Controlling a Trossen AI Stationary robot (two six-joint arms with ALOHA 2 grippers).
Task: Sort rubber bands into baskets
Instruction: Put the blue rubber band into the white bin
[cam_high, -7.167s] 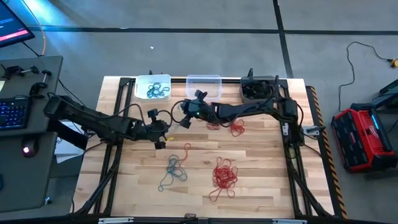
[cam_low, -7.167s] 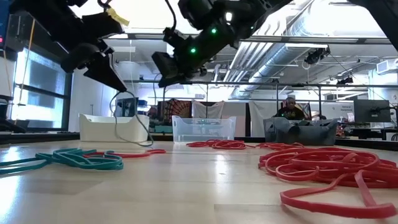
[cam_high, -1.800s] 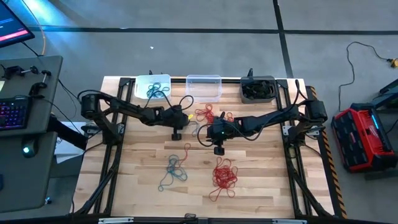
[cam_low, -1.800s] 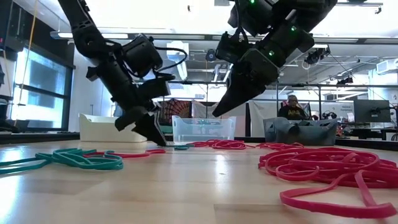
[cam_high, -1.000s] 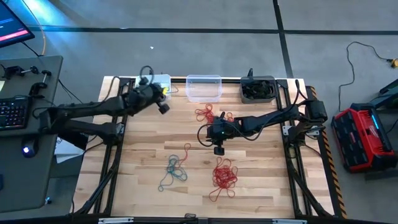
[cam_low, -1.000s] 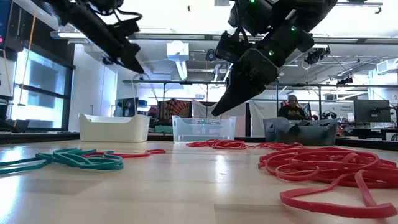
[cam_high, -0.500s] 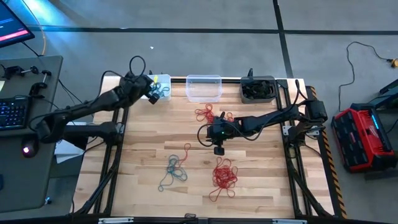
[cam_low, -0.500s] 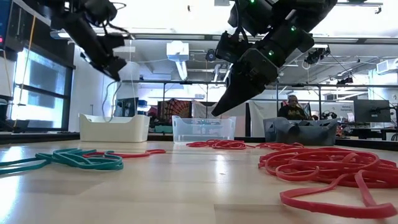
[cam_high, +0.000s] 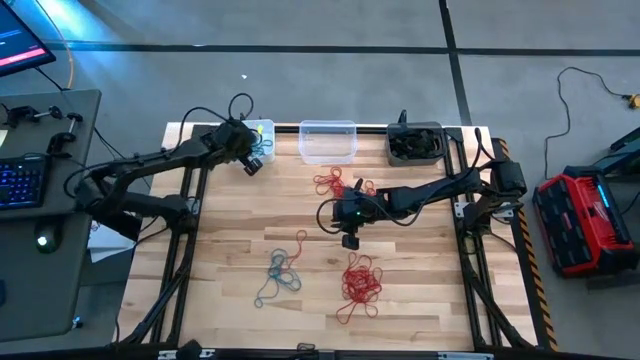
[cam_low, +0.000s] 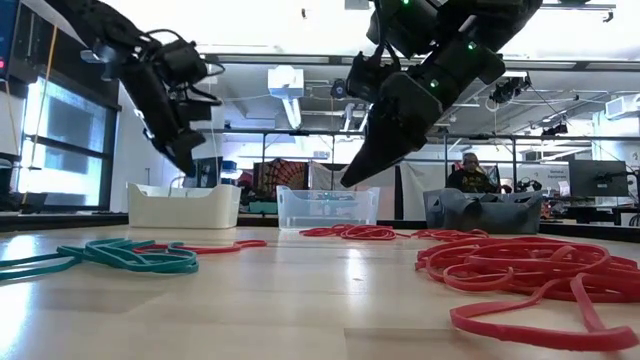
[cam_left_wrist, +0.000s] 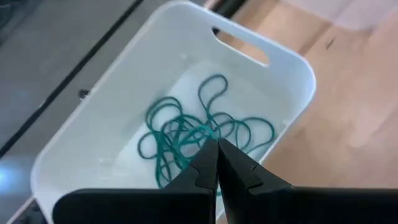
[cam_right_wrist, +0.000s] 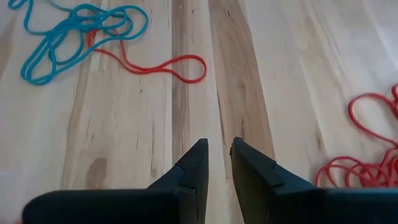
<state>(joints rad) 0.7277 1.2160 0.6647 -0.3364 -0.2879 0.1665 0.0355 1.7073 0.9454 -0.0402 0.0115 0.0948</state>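
A: Where do the rubber bands lie?

B: Teal bands (cam_left_wrist: 205, 134) sit tangled in the white basket (cam_high: 262, 128) at the table's far left edge. A loose teal bunch (cam_high: 280, 275) lies on the near half of the table (cam_high: 420, 290), with one stray red band (cam_right_wrist: 163, 65) touching its edge. A big red pile (cam_high: 360, 283) lies to its right, and a smaller red bunch (cam_high: 336, 184) lies just in front of the clear basket (cam_high: 328, 139). The dark grey basket (cam_high: 414, 142) at the far right holds dark bands.

A: Open room on the table?

B: Bare wood along the left side below the white basket, across the right side beside the red pile, and a strip between the two red groups.

A: The left gripper?

B: The left gripper (cam_left_wrist: 217, 152) hangs over the white basket, fingers pressed together, tips right above the teal tangle. I cannot tell whether a band is caught between them.

A: And the right one?

B: The right gripper (cam_right_wrist: 217, 151) hovers over bare wood mid-table, between the small red bunch and the big pile. Its fingers stand slightly apart with only a narrow gap, and they hold nothing.
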